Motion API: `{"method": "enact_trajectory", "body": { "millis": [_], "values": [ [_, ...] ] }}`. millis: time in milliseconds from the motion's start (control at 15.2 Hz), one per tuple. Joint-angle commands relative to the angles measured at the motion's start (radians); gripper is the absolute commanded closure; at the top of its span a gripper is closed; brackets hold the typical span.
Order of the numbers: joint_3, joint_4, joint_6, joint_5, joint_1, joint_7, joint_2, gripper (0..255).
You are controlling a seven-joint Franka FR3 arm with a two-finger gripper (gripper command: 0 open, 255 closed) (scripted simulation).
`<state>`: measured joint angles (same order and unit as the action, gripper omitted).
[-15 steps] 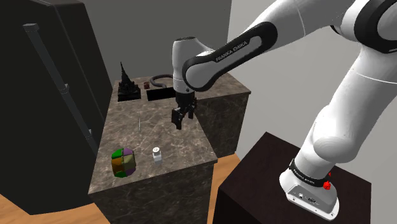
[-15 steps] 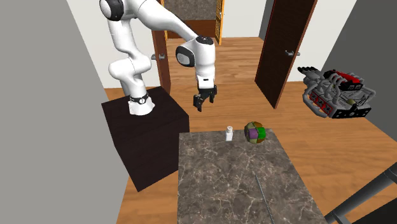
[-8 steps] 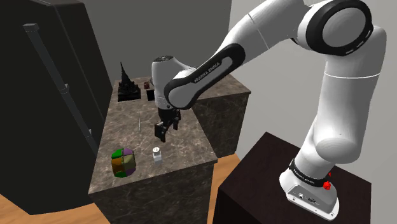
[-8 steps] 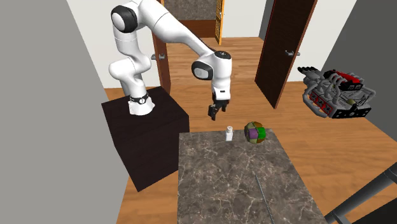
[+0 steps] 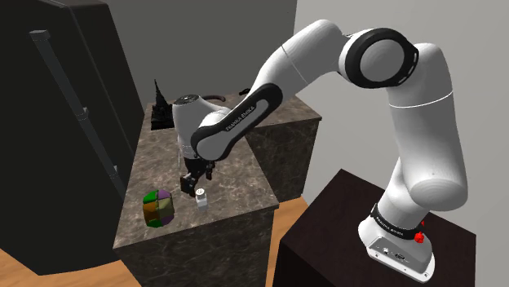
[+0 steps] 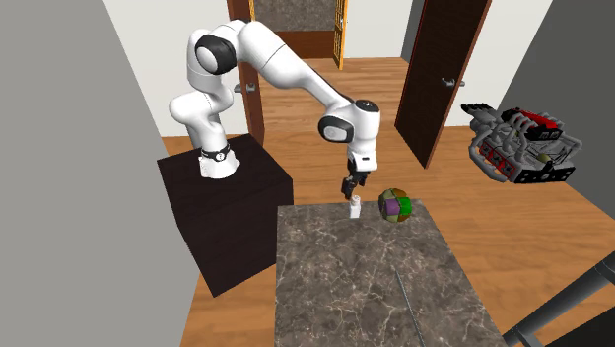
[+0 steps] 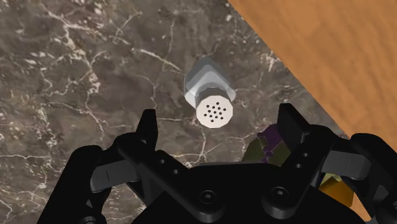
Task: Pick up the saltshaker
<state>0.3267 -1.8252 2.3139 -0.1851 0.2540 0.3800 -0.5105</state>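
Your arm rises from the dark stand (image 5: 326, 236), bends over at the top and slopes down across the table (image 5: 155, 155). The last part turns so that your hand (image 5: 191, 184) points straight down at the stone top.

The hand hangs just above the saltshaker (image 5: 201, 198), and in the second exterior view the hand (image 6: 348, 189) sits right over the small white shaker (image 6: 354, 207). Looking along the hand (image 7: 219, 121), you see its two black fingers (image 7: 148, 124) spread apart, one on each side of the saltshaker (image 7: 207, 86). They do not touch it, so nothing is held.

The saltshaker stands upright with its round, holed cap facing up at you. It is close to the short edge of the table (image 7: 76, 76), about midway along it, with wood floor showing past that edge.

A ball of green, purple and yellow pieces (image 6: 393, 206) sits just beside the shaker along the same edge.
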Motion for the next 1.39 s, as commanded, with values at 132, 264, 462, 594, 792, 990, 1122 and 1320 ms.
{"method": "enact_trajectory", "body": {
  "millis": [132,264,462,594,792,990,1122,1320],
  "values": [
    [-0.010,0.002,0.037,-0.016,0.010,0.011,-0.040,0],
    [-0.015,0.001,0.056,-0.023,0.014,0.015,-0.058,0],
    [-0.017,0.002,0.061,-0.026,0.015,0.016,-0.065,255],
    [-0.018,0.003,0.062,-0.026,0.016,0.016,-0.066,255],
    [-0.018,0.004,0.061,-0.026,0.016,0.016,-0.066,255],
    [-0.018,0.004,0.061,-0.026,0.016,0.016,-0.067,255],
    [-0.014,0.001,0.052,-0.022,0.013,0.014,-0.054,255],
    [-0.007,0.003,0.024,-0.012,0.008,0.008,-0.027,255]
  ]
}}
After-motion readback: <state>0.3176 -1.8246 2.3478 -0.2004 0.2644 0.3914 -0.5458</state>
